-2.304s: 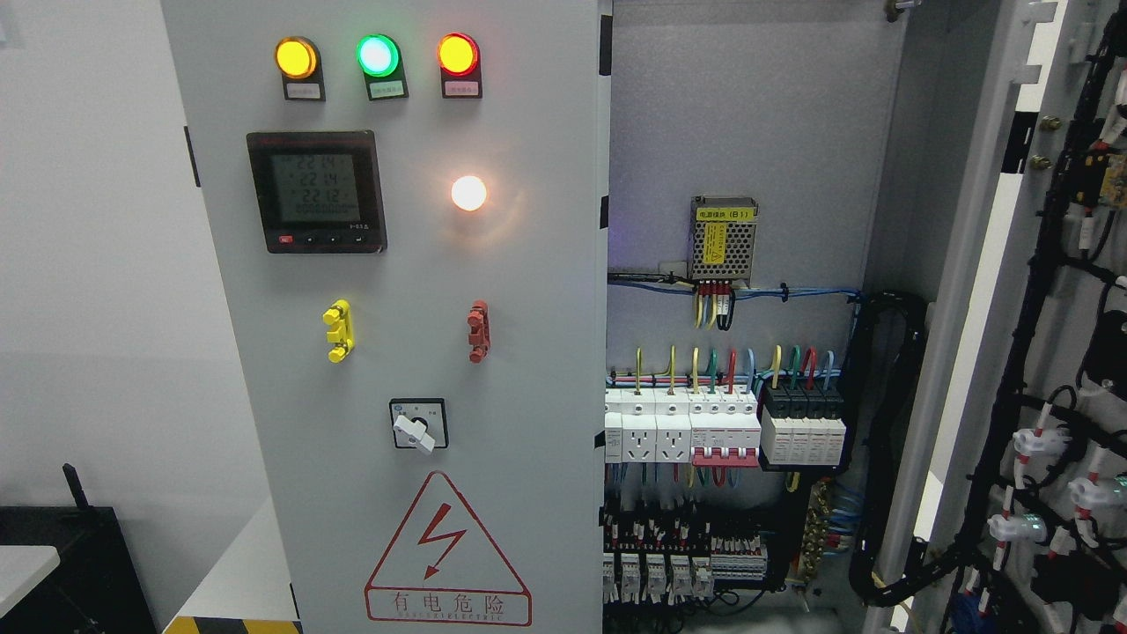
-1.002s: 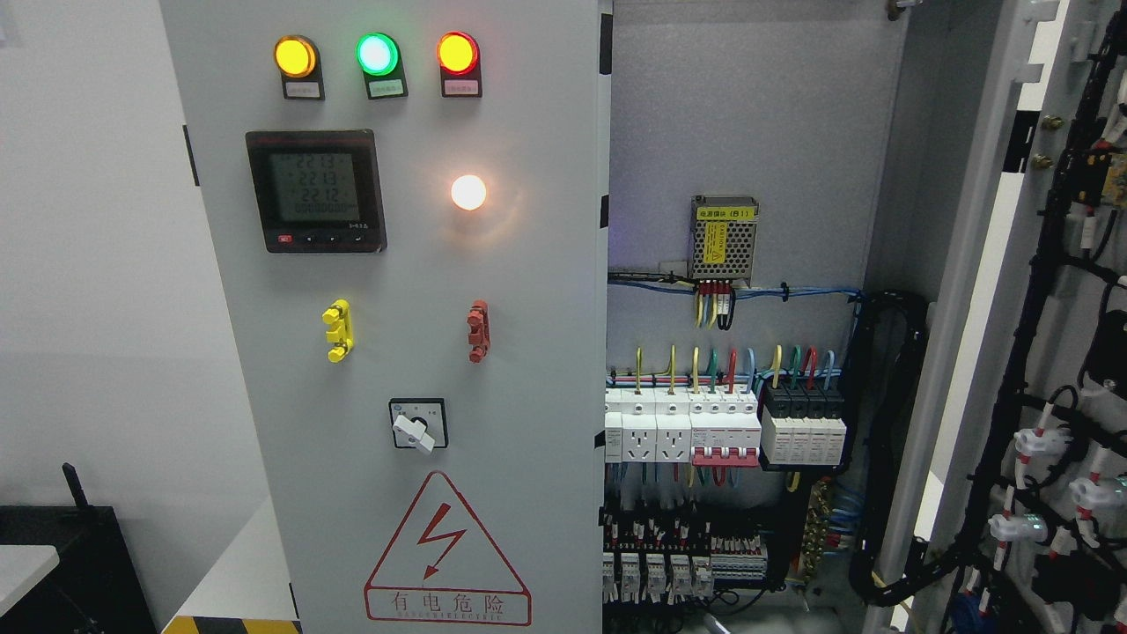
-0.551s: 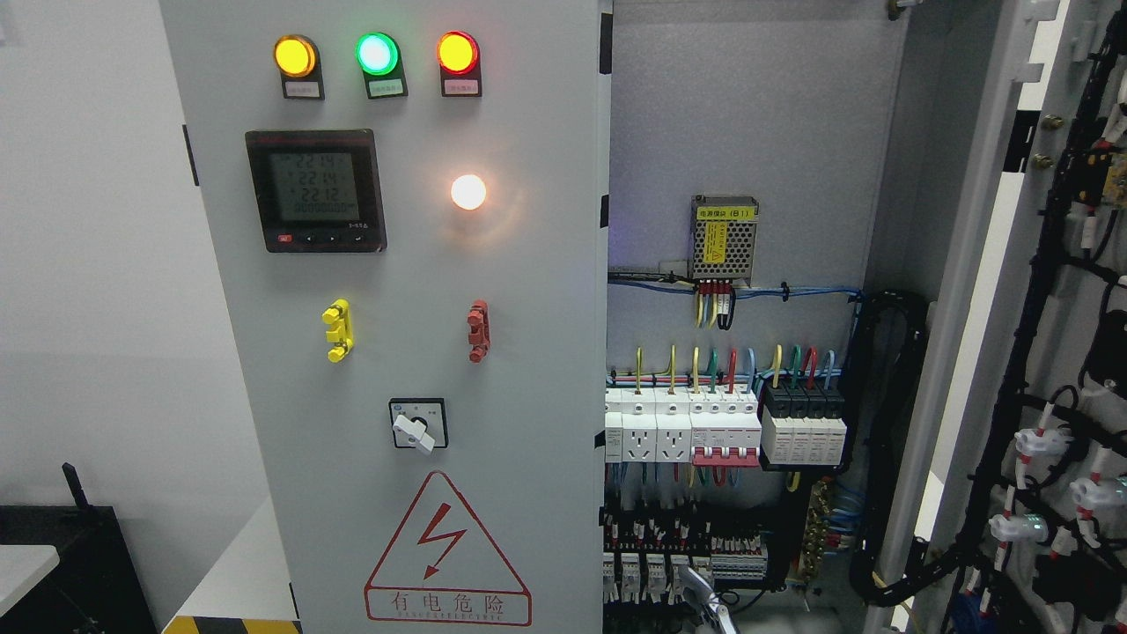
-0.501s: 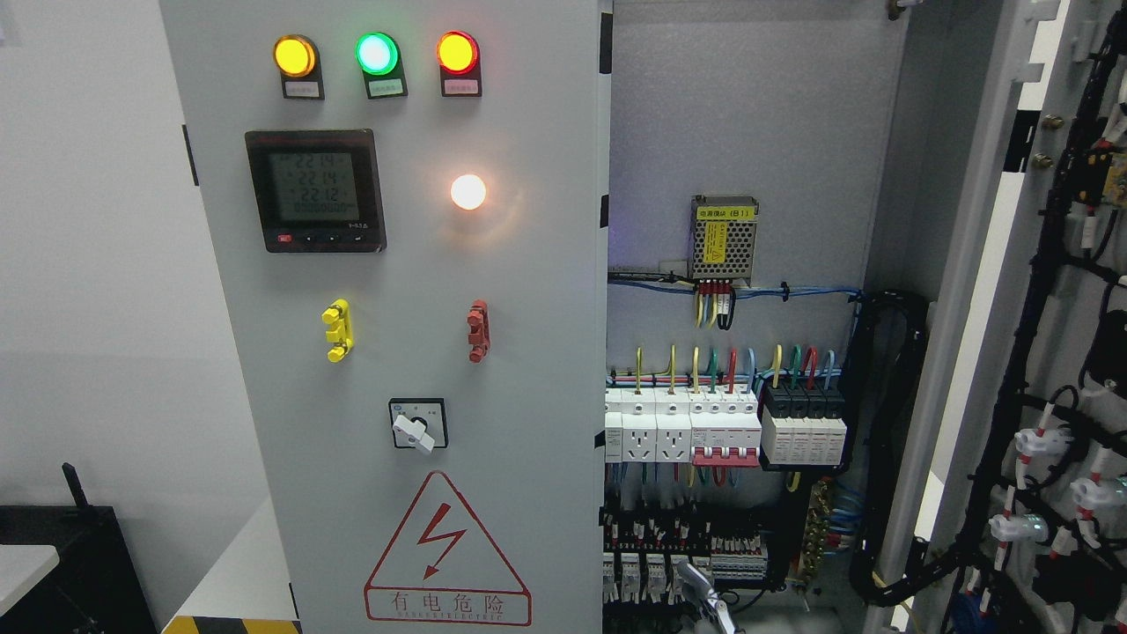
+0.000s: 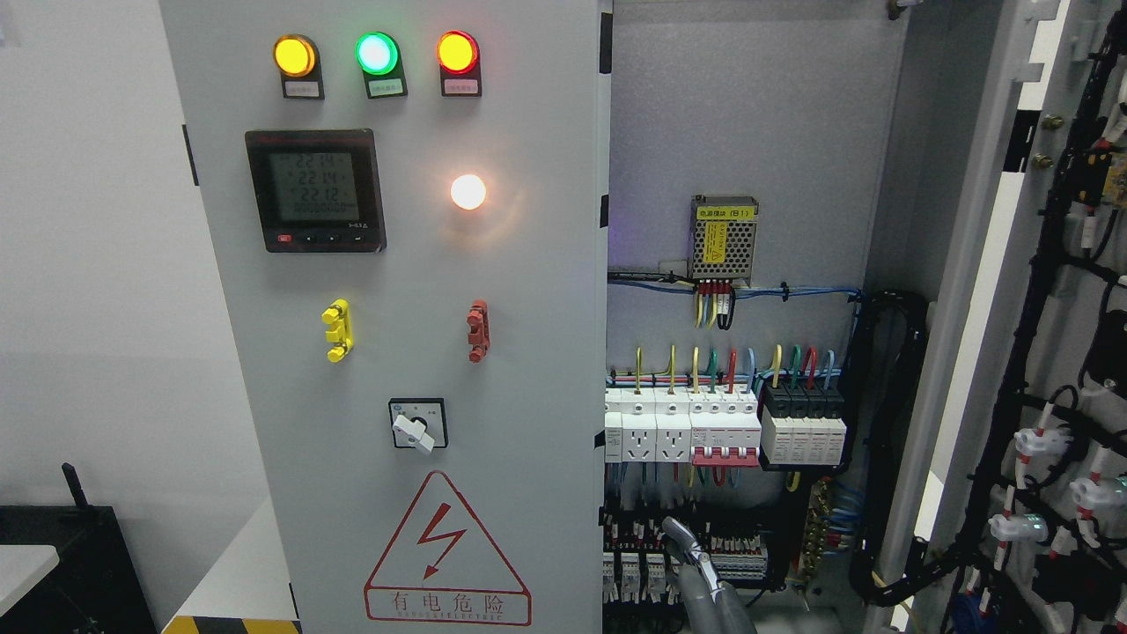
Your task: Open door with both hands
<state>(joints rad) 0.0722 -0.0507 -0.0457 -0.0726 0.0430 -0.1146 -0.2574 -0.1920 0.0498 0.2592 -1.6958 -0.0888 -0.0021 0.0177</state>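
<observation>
Reaching hand: the right hand (image 5: 702, 586), grey metal, shows at the bottom edge of the head view, in front of the lowest row of terminals in the open half of the cabinet. Only a narrow part of it shows, so I cannot tell how far open it is. It seems to hold nothing.
Left hand: not in view.
Closed door: the tall grey steel cabinet door (image 5: 528, 291) covers the cabinet's left half and lies flush with the frame.
Open door: the grey door with black cable looms on its inside face (image 5: 1048, 291) stands swung out at the cabinet's right edge.
Step, as I judge it: one door is open and the other is not, so the hand is probably heading for the closed door's free edge.
Risk, live parts: the hand is just in front of the exposed terminal blocks (image 5: 678, 528). A drift inward could snag wires or touch energised metal.
Risk, controls: reaching across the closed door could knock the white rotary selector switch (image 5: 417, 426).
Risk, grip: the door edge is thin, so a pull could slip off.
Count, round lamps: four lit, namely amber (image 5: 294, 55), green (image 5: 377, 54), red (image 5: 458, 53) and white (image 5: 468, 192).
Count, black digital meter (image 5: 316, 191): one.
Count, handles: two, yellow (image 5: 338, 330) and red (image 5: 478, 330).
Count, red warning triangle (image 5: 447, 550): one.
</observation>
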